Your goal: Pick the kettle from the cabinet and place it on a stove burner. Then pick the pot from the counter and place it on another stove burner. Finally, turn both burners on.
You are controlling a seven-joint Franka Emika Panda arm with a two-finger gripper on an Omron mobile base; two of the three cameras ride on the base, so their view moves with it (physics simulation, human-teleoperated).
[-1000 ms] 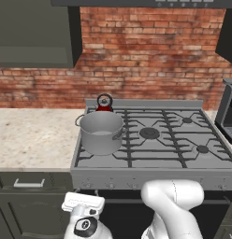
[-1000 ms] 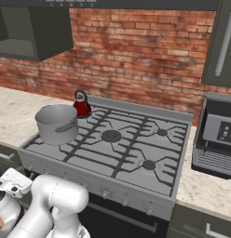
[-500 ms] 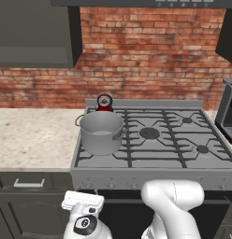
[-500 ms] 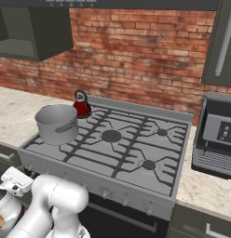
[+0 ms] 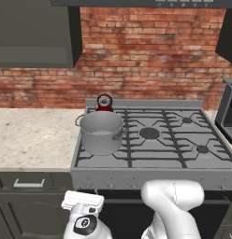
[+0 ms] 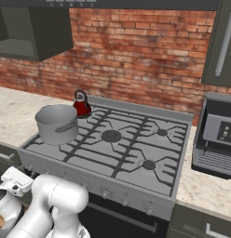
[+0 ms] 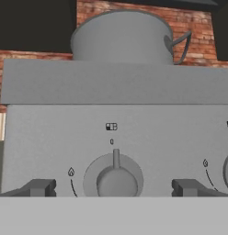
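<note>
Facing a stove knob [image 7: 116, 179], the tool [image 7: 115, 187] gapes wide, fingers either side.

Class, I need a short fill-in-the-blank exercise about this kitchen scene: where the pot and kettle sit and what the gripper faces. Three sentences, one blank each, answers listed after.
1. The plain grey metal stockpot stands on the front-____ burner of the grey gas cooktop.
2. The small red kettle with a black loop handle sits directly ____ the pot, by the brick wall.
3. The two-finger gripper, jaws ____, faces a round grey stove knob.

Missing words: left; behind; open
</note>
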